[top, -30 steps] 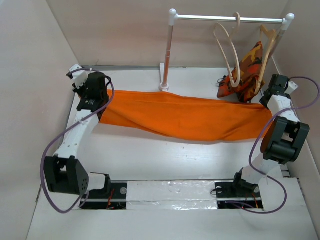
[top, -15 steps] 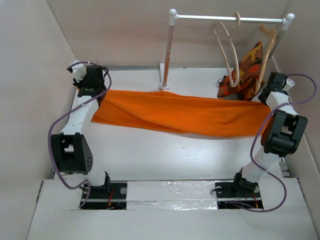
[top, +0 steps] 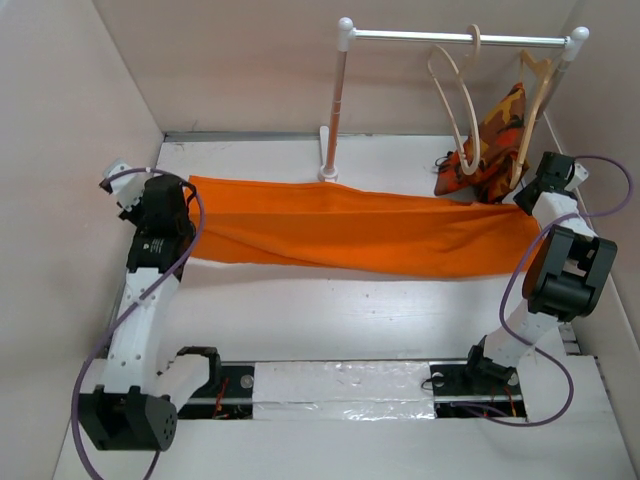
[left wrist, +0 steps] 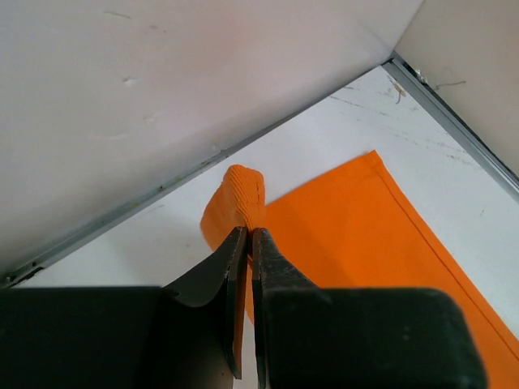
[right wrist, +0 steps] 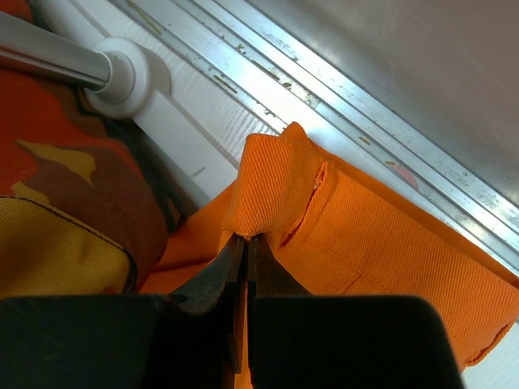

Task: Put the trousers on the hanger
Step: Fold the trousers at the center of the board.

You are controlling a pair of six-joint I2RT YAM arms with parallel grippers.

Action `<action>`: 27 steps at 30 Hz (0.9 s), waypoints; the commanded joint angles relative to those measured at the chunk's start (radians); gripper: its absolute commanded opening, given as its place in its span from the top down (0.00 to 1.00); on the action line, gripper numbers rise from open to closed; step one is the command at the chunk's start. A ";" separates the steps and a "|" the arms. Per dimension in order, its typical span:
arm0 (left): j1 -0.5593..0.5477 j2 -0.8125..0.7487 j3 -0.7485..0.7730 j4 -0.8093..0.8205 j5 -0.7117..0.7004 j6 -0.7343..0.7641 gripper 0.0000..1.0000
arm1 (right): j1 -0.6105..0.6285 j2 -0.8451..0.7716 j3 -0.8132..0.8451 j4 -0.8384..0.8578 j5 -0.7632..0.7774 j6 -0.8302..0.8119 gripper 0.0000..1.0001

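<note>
my left gripper (left wrist: 247, 237) and right gripper (right wrist: 246, 240) each clench an end of the trousers (top: 360, 230), stretched across the middle of the frame; soft, light cloth, likely to sag, so edge pinches suit it.

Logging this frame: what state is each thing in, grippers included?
trousers: stretched lengthwise between the two grippers, not on the hanger
hanger: empty, hooked on the rail
second hanger: hooked on the same rail, carrying the camouflage garment
left gripper: shut on one end of the trousers
right gripper: shut on the other end of the trousers
</note>
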 commanded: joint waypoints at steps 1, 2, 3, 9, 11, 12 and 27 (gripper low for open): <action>0.025 -0.042 -0.040 -0.001 -0.102 0.030 1.00 | -0.021 -0.024 0.017 0.115 0.027 0.011 1.00; 0.025 -0.025 -0.030 -0.011 -0.101 0.022 1.00 | -0.021 -0.022 0.017 0.120 0.024 0.011 1.00; 0.035 -0.006 -0.022 -0.014 -0.104 0.011 1.00 | -0.021 -0.021 0.020 0.127 0.023 0.014 1.00; 0.045 0.278 0.128 0.036 -0.104 0.028 1.00 | -0.021 0.033 0.092 0.085 0.039 -0.004 1.00; 0.070 0.358 0.208 0.044 -0.074 0.034 1.00 | -0.021 0.040 0.094 0.092 0.046 -0.007 1.00; 0.071 0.397 0.237 0.042 -0.060 0.034 1.00 | -0.021 0.050 0.094 0.103 0.047 -0.009 1.00; 0.124 0.983 0.693 0.032 0.017 0.093 1.00 | -0.021 0.229 0.240 0.072 0.050 -0.081 0.99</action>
